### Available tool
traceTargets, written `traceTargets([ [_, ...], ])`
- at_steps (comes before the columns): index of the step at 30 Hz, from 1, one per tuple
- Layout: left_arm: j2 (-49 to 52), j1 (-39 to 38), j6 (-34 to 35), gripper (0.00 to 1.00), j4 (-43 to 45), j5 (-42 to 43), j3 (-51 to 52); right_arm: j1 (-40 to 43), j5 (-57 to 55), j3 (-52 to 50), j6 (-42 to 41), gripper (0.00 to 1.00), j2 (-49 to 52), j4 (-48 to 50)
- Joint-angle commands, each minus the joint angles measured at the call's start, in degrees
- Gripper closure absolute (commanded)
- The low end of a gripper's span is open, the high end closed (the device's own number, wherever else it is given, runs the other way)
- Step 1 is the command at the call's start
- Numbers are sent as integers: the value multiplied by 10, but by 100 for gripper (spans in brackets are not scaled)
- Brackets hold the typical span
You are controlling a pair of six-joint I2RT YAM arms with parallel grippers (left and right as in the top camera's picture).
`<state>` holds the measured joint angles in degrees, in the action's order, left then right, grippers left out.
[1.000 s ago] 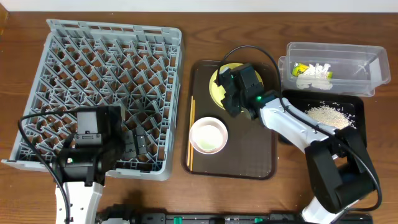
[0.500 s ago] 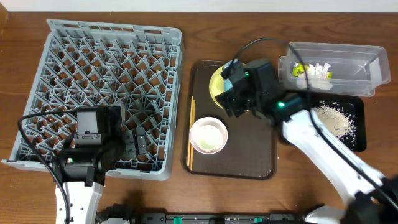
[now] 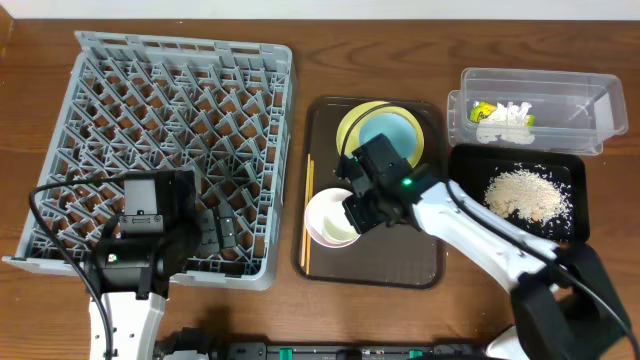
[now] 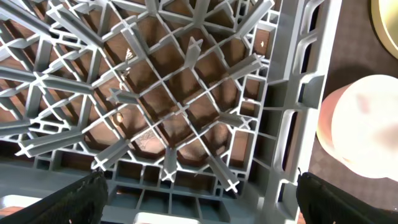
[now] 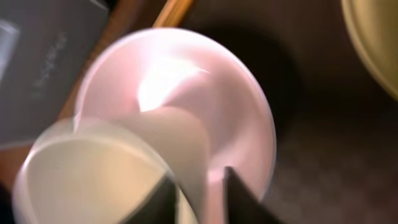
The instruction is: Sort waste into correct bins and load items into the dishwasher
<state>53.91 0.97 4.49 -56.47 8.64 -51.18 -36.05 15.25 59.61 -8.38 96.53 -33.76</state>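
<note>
My right gripper is at a pale cup tilted over the small white bowl on the dark brown tray. In the right wrist view its fingers stand close together with the blurred cup wall between them, so the gripper is shut on the cup. The light blue bowl sits on the pale yellow plate. Chopsticks lie along the tray's left edge. My left gripper is open and empty over the grey dish rack near its front right corner.
The clear tub at the back right holds the napkin and the yellow-green wrapper. The black tray in front of it holds rice crumbs. The brown serving tray lies between the rack and the bins.
My right gripper has moved from above the yellow plate forward and left to the pale cup over the white bowl. The light blue bowl now shows uncovered on the plate. The left arm has not moved.
</note>
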Motion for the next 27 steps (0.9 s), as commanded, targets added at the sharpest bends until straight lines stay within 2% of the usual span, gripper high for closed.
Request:
traceTargets([
  [1,-1,-1,3,3,-1,-1,-12,-11,-9,-6,-32,97,18,15],
  [7,-1,-1,6,3,0,0,-12,9,-9,22,-33,99,-18,23],
  [10,-1,-1,48,3,2,2,-12,36,-9,37,-33,99,-56,10],
  [13,1,-1,64,3,23,78,-12,84,-11,39,-34,99,-110,7],
  [19,30,-1,88,3,119,280,-5,152,35,39,-25,99,-165,10],
  [23,72,-1,108,3,202,426,-5,162,113,39,-7,99,-167,30],
  [27,117,-1,159,3,285,524,-5,161,202,39,-8,99,-167,60],
])
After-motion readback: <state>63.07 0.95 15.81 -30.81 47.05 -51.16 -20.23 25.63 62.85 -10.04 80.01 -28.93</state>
